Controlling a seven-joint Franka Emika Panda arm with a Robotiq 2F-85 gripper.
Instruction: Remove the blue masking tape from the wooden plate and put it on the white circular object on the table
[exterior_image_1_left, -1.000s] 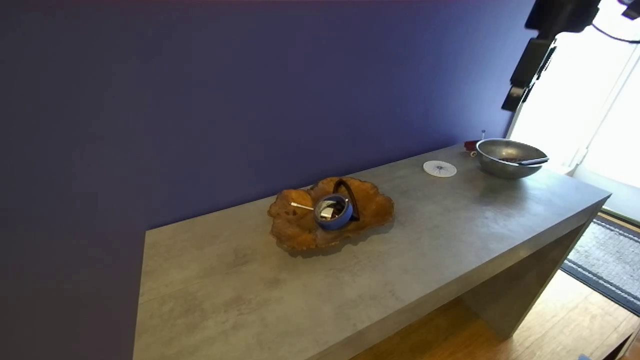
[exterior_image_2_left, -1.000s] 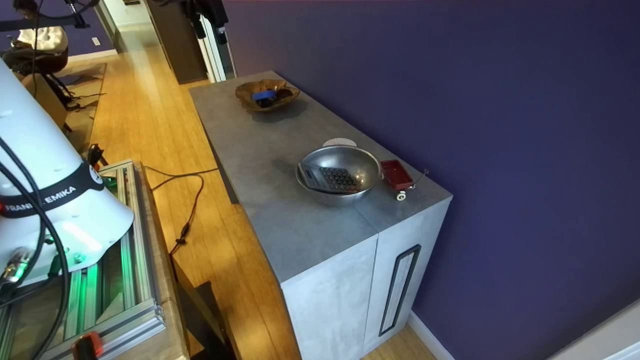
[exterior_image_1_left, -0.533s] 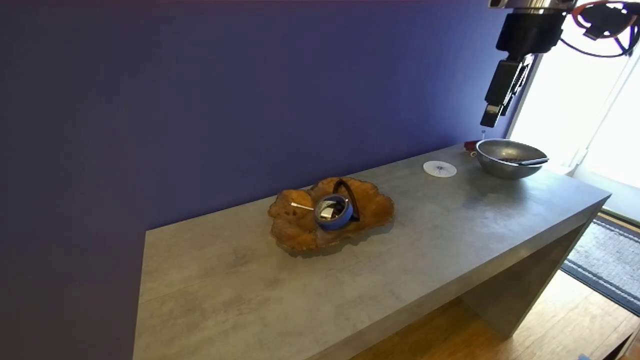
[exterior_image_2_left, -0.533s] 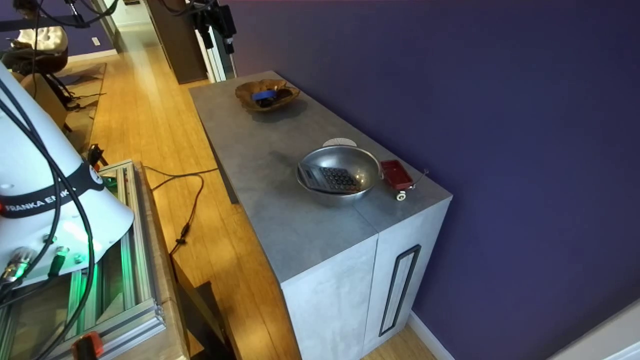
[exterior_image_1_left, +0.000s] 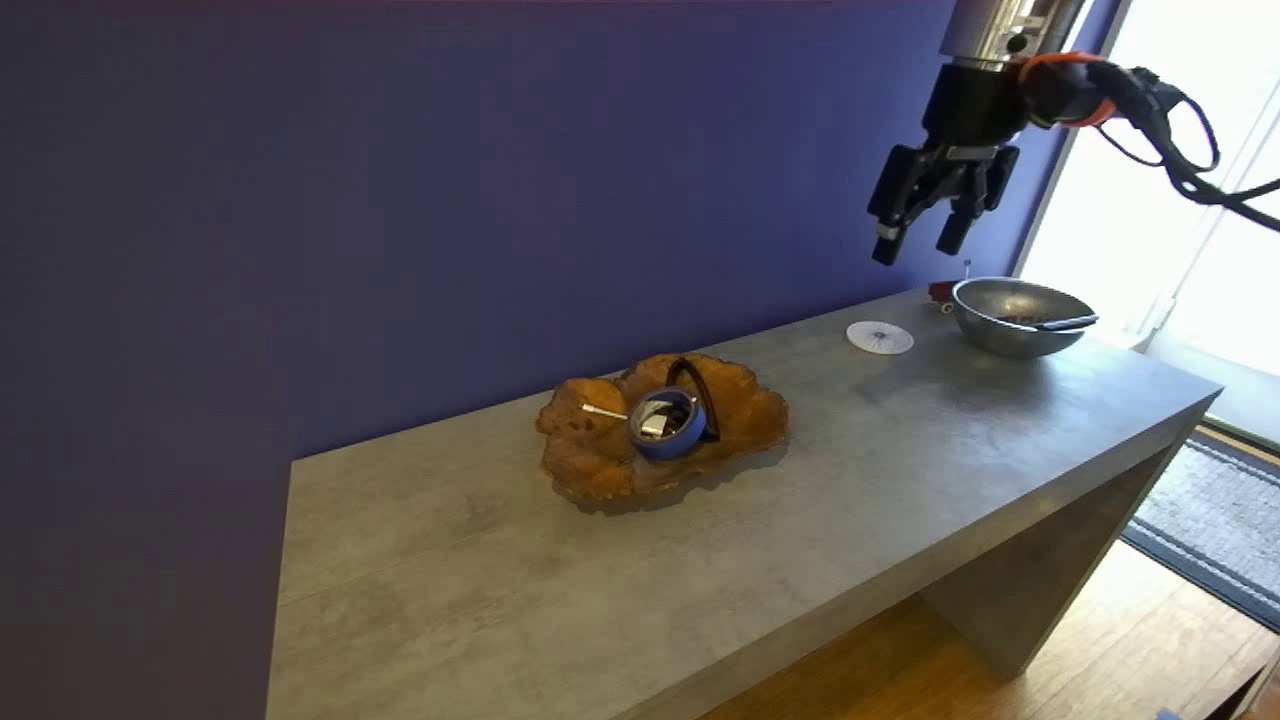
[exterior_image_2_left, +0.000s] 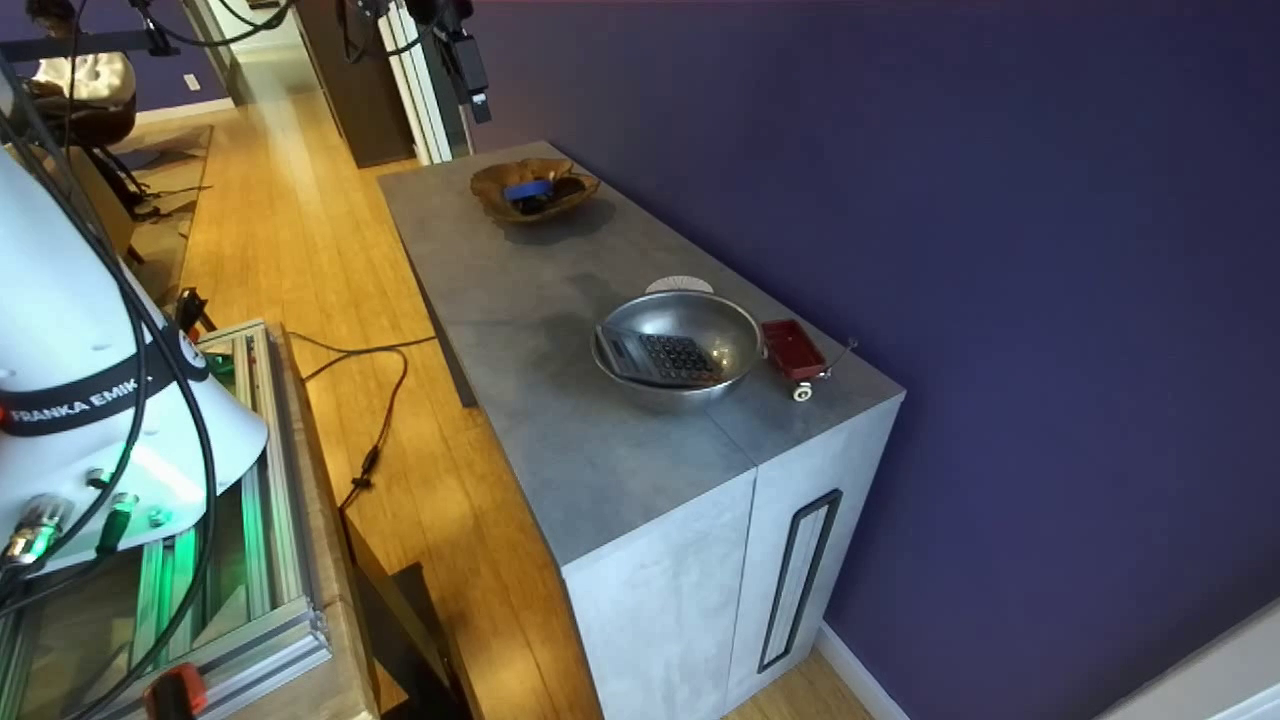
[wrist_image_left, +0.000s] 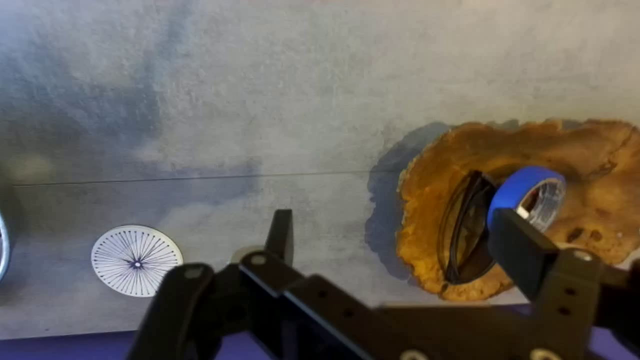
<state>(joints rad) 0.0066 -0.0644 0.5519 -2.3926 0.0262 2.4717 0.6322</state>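
The blue masking tape (exterior_image_1_left: 676, 443) lies tilted in the wooden plate (exterior_image_1_left: 590, 472). Tape (exterior_image_2_left: 528, 189) and plate (exterior_image_2_left: 488, 186) also show in an exterior view. In the wrist view the tape (wrist_image_left: 515, 189) is at right in the plate (wrist_image_left: 432, 167), partly covered by a fingertip. The white circular object (exterior_image_1_left: 880, 338) lies flat on the table; it also shows in the wrist view (wrist_image_left: 137, 261) and partly behind the bowl (exterior_image_2_left: 680, 284). My gripper (exterior_image_1_left: 918, 250) is open and empty, high above the table near the white disc. Its fingers (wrist_image_left: 392, 220) stand wide apart in the wrist view.
A dark curved thing (wrist_image_left: 456, 230) lies in the plate beside the tape. A metal bowl (exterior_image_1_left: 1010, 340) holding a calculator (exterior_image_2_left: 660, 355) stands near the white disc, beside a small red wagon (exterior_image_2_left: 793, 350). A purple wall (exterior_image_1_left: 600, 200) runs along the table's back edge.
In an exterior view my gripper has moved left and somewhat lower, toward the plate's side. It has turned so both fingers show apart. The tape, plate and disc have not moved.
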